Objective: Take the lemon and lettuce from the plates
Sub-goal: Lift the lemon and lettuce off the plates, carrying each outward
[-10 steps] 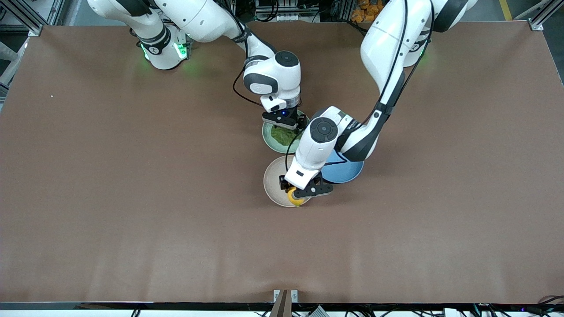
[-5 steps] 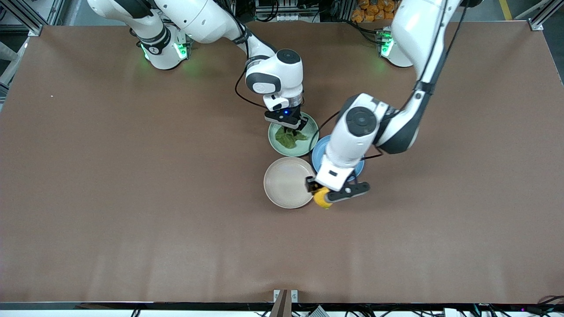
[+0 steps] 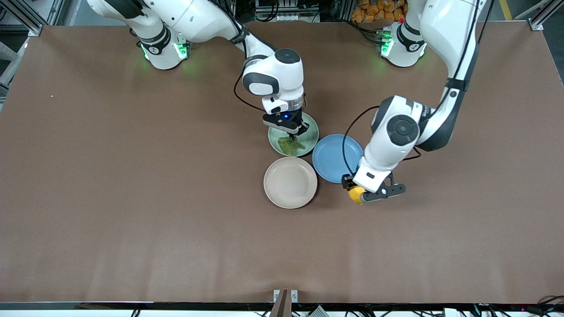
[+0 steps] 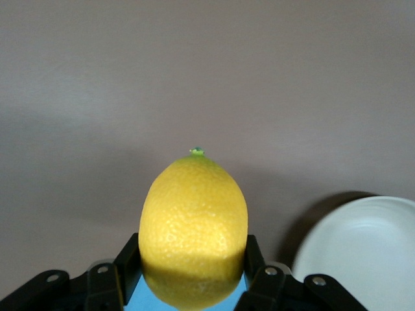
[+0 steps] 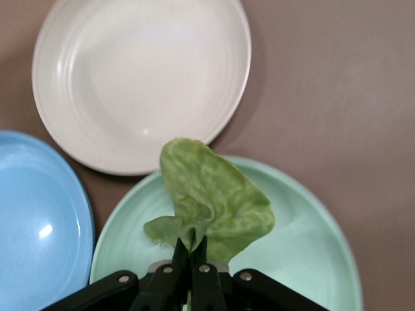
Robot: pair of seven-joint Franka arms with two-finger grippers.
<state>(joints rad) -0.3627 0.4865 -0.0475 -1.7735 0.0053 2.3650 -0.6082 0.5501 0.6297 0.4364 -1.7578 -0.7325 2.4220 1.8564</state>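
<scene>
Both plates (image 3: 290, 182) bare; lettuce (image 3: 291, 144) lifted.

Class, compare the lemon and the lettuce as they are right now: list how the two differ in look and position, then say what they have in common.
The lemon is a plump, bright yellow oval; the lettuce is a thin, crinkled green leaf. The lemon, in the left claw, is over bare table beside the blue plate; the lettuce hangs from the right claw over the mint green plate. Shared: each is pinched by a claw.
</scene>
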